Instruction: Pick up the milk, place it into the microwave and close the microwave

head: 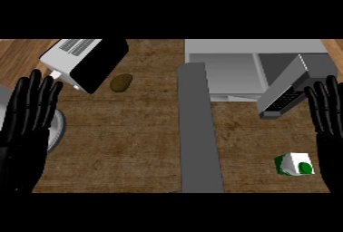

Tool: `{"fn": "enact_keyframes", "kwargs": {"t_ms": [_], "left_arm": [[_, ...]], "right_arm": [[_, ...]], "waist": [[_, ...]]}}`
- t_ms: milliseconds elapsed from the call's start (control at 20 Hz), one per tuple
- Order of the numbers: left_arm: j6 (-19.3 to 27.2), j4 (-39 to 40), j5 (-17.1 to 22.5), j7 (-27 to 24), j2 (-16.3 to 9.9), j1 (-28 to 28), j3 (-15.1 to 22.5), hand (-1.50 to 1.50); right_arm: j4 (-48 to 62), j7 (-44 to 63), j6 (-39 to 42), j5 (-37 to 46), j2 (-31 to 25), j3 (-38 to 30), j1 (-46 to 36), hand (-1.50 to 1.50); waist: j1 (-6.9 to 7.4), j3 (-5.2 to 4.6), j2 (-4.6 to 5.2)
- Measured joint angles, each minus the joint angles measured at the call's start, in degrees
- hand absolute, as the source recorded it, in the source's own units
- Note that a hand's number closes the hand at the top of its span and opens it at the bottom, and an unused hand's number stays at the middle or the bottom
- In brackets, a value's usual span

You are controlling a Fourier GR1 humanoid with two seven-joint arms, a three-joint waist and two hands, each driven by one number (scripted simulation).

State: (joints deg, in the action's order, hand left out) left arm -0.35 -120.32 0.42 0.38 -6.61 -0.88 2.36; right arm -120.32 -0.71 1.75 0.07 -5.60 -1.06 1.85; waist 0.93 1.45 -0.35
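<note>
Brown, wood-grained worktop [127,136] seen from steeply above, crossed by a grey strip [198,131] running from the near edge toward the microwave [227,68]. Microwave: grey body at the far side of the worktop, its cavity exposed and its door [285,93] swung open toward the viewer, with the keypad panel visible to the right of the door. Milk [294,163]: small white carton with green markings, resting on the worktop nearer the viewer than the keypad panel, apart from it, and well to the right of the grey strip. Right hand [327,113]: black, fingers straight and spread, pointing up at the view's right edge just beside the keypad panel; it holds nothing and is clear of the milk. Left hand [26,122]: black, likewise flat and spread at the view's left edge, holding nothing. Far left of the microwave, beyond the strip, a white appliance with a dark face [84,61] sits at an angle; a small brown rounded object [120,83] lies just beside it.
</note>
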Motion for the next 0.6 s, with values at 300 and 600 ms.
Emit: {"fn": "enact_keyframes", "kwargs": {"t_ms": [300, 600], "left_arm": [[0.33, 0.9, -0.92, -0.89, -0.6, 0.9, -2.33, -1.5], [-0.14, 1.86, 5.29, 0.47, 2.11, 4.82, -3.56, -1.5]], "right_arm": [[-5.61, -1.71, 8.35, -9.74, -2.38, -1.52, 7.16, -1.5], [-8.79, 1.1, 18.99, -23.49, -5.16, 2.45, 14.47, -1.5]], "waist": [[-1.21, -1.11, 0.16], [-1.25, -1.36, 0.17]]}}
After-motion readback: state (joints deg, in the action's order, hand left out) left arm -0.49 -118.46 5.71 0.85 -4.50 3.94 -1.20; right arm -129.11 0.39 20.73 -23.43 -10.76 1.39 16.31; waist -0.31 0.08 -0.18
